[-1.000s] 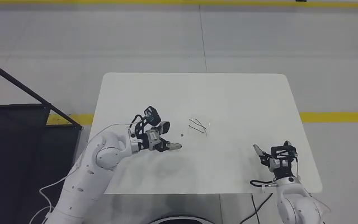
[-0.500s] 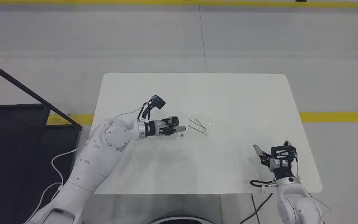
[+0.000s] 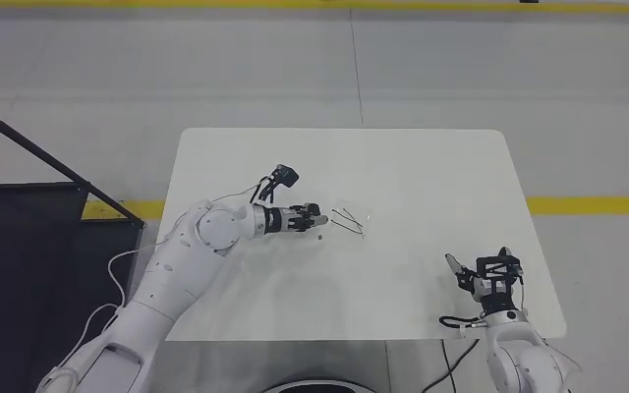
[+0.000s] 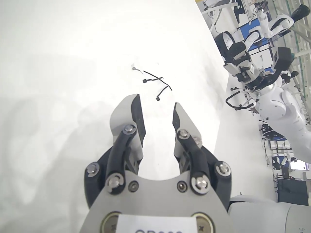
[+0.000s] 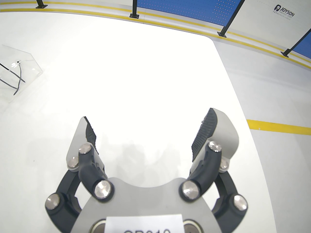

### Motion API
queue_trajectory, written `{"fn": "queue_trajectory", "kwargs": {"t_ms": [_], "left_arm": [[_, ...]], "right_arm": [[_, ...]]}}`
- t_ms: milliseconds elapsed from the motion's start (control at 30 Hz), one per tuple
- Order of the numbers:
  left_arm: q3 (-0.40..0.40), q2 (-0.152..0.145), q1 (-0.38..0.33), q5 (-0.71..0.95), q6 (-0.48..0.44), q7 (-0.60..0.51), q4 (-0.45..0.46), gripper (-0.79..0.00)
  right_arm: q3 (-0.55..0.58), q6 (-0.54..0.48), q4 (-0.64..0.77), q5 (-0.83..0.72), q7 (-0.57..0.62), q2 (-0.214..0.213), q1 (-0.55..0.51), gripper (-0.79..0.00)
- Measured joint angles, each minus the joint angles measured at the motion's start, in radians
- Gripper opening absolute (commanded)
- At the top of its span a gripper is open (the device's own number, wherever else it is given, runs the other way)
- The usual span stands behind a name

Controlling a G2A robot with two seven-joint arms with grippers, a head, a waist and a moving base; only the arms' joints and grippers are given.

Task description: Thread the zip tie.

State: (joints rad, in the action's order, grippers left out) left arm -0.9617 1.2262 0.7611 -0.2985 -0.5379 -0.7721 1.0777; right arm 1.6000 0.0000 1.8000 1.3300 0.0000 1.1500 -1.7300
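Step in hand: as I judge it, picking one tie out of the pile; nothing is threaded yet.
Table (image 3: 432, 177): white and smooth, so the thin ties lie flat on it. Come in low and let the pads skim the surface rather than press.
Left gripper (image 4: 156, 101): jaws moderately apart with nothing between them. The pile lies just ahead of the fingertips.
Right gripper (image 5: 148, 114): jaws spread wide and holding nothing, with the pile well apart from them, ahead and off to one side. It is probably wanted later for the tail, so it is best kept clear until a tie is lifted.
Clear sheet (image 5: 31, 66): lies under the ties and may slide if nudged. Close on a strand, not on the sheet's edge.
Black zip ties (image 4: 155, 78): crossed over each other, with the nearest head roughly in line with the left jaws' gap. Set the jaws across a free stretch so only one tie comes up.
Count, table: one.
Count, grippers: two.
Count, clear sheet: one.
Count, black zip ties: two heads are visible; the strands cross, so two or three ties, I cannot tell which.
Count, pale piece (image 4: 134, 68): one, beyond the black ties from the left jaws.
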Motion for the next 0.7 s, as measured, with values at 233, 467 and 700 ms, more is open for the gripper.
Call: {"fn": "queue_trajectory", "kwargs": {"t_ms": [233, 467, 700], "left_arm": [[0.041, 0.017, -0.031, -0.015, 0.009, 0.028, -0.045, -0.474], [0.061, 0.030, -0.050, -0.010, 0.012, 0.048, -0.078, -0.486], [0.066, 0.037, -0.064, 0.002, 0.011, 0.062, -0.104, -0.502]], "right_arm": [[0.000, 0.000, 0.000, 0.000, 0.000, 0.000, 0.000, 0.000], [0.000, 0.000, 0.000, 0.000, 0.000, 0.000, 0.000, 0.000], [0.000, 0.000, 0.000, 0.000, 0.000, 0.000, 0.000, 0.000]]}}
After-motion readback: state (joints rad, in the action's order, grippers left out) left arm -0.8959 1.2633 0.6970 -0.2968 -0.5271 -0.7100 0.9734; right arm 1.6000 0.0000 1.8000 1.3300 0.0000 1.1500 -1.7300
